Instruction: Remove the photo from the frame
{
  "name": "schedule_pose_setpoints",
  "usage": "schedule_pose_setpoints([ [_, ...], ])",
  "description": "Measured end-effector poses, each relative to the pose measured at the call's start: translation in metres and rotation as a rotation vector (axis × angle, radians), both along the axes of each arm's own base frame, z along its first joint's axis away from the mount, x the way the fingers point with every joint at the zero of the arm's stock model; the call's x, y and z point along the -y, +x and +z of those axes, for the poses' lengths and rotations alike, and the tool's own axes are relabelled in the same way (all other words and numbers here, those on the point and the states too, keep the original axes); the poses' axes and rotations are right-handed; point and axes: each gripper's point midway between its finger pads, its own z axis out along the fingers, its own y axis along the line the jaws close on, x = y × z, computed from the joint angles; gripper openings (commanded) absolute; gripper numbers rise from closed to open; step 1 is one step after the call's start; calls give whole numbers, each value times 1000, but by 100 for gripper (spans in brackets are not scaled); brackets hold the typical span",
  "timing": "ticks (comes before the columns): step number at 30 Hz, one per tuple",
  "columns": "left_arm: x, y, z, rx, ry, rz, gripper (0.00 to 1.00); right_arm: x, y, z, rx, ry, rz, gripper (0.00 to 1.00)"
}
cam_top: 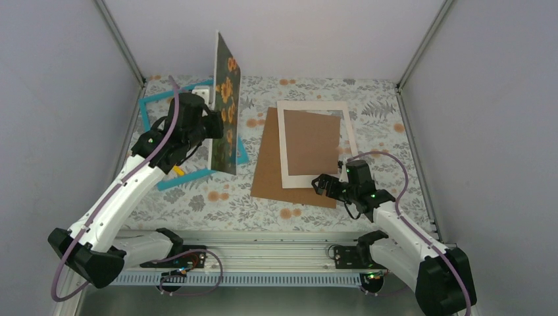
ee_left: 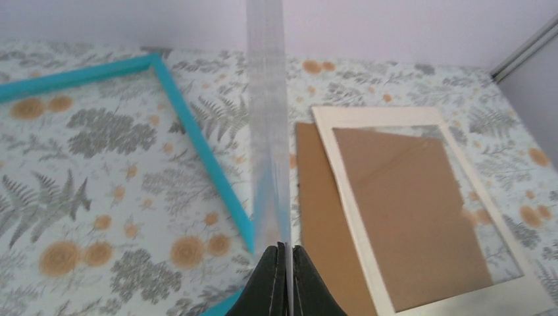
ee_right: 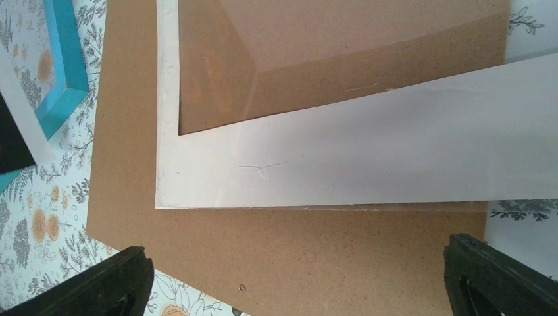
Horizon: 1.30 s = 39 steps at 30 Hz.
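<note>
Over the frame [cam_top: 158, 96], L gripper [cam_top: 212, 126] clamps photo [cam_top: 227, 99] upright to lift it clear; R gripper [cam_top: 322, 185] wide open, empty, over backing board [cam_top: 266, 171].

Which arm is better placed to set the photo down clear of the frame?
Left: the left gripper is shut on the photo, held upright near the frame. The right gripper is open over the backing board.

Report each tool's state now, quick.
Left tool: closed, pinching the photo by its edge, upright.
Right tool: open, holding nothing, over the brown backing board.
</note>
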Motion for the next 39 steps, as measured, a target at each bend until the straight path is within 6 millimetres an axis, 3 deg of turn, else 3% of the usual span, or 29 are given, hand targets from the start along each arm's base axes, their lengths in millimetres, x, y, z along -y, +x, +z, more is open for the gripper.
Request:
schedule_pose_setpoints([
  [5, 28, 6, 24, 35, -24, -78, 2, 0, 0, 3, 11, 4, 0, 100],
  [10, 71, 11, 22, 17, -42, -185, 2, -1, 2, 16, 47, 18, 2, 100],
  [24, 190, 31, 28, 17, -183, -409, 2, -1, 12, 107, 273, 76, -4, 100],
  [28, 207, 36, 12, -15, -230, -424, 2, 4, 10, 129, 333, 74, -24, 100],
  [34, 217, 42, -22, -72, -290, -399, 2, 11, 4, 150, 396, 72, -44, 100],
  [39, 210, 49, -68, -144, -340, -347, 2, 13, 2, 154, 405, 69, -45, 100],
])
